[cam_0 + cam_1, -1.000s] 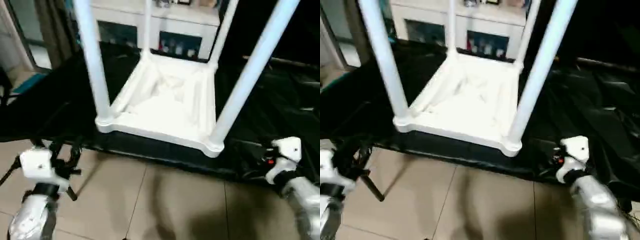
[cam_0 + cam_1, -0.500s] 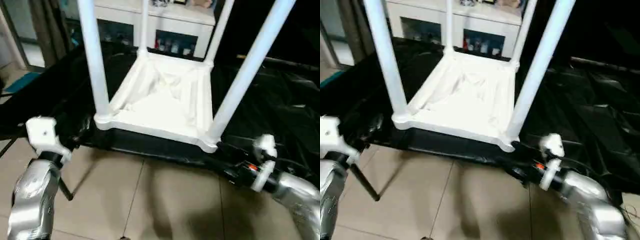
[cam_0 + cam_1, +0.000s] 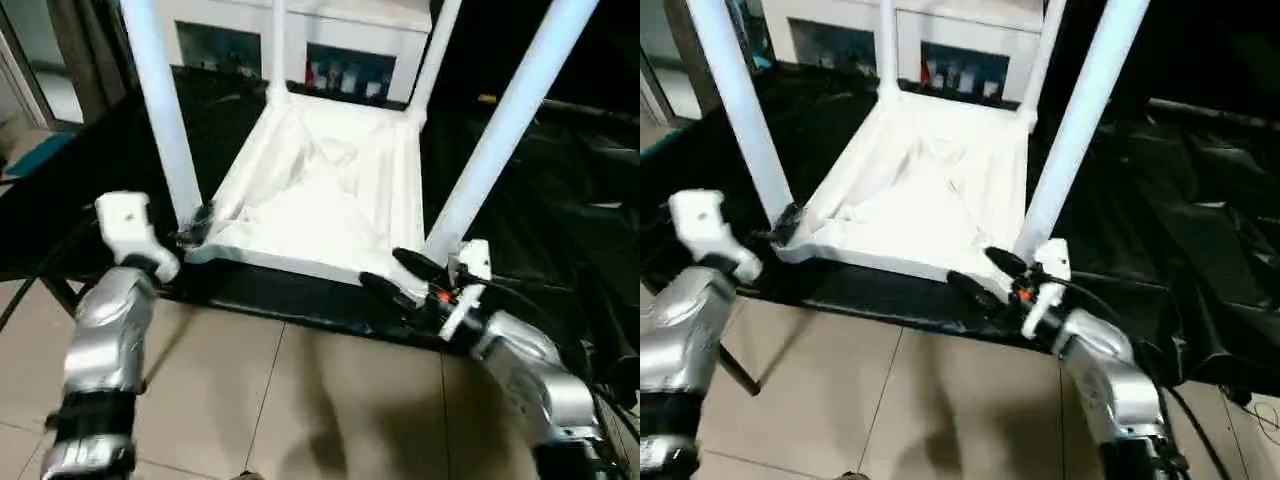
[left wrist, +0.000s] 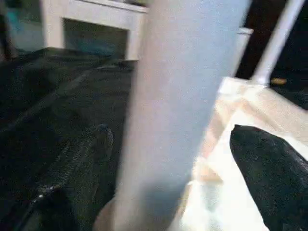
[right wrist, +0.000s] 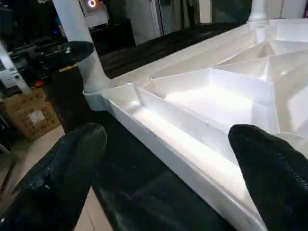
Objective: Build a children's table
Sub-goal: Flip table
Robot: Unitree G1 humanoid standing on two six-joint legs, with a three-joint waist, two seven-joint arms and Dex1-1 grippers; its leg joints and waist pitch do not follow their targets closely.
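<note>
The white children's table lies upside down, its ribbed tabletop (image 3: 320, 210) resting on a black-covered surface. Its legs stand up in the corner sockets: near-left leg (image 3: 160, 110), near-right leg (image 3: 500, 130) and two far ones (image 3: 277, 45). My left gripper (image 3: 195, 228) is open at the base of the near-left leg. In the left wrist view that leg (image 4: 178, 96) stands between the two fingers (image 4: 72, 163) with gaps on both sides. My right gripper (image 3: 400, 278) is open just in front of the near-right corner. Its fingers (image 5: 269, 168) are spread wide before the tabletop's front rim (image 5: 192, 149).
A black sheet (image 3: 560, 200) covers the low surface under the table and hangs over its front edge. A white glass-doored cabinet (image 3: 350, 20) stands behind. Beige floor tiles (image 3: 300, 400) lie in front. A cardboard box (image 5: 29, 115) sits on the floor off to one side.
Both arms have reached forward from over the floor to the table. The left gripper now straddles the near-left leg's base, and the right gripper has swung in to the near-right corner.
</note>
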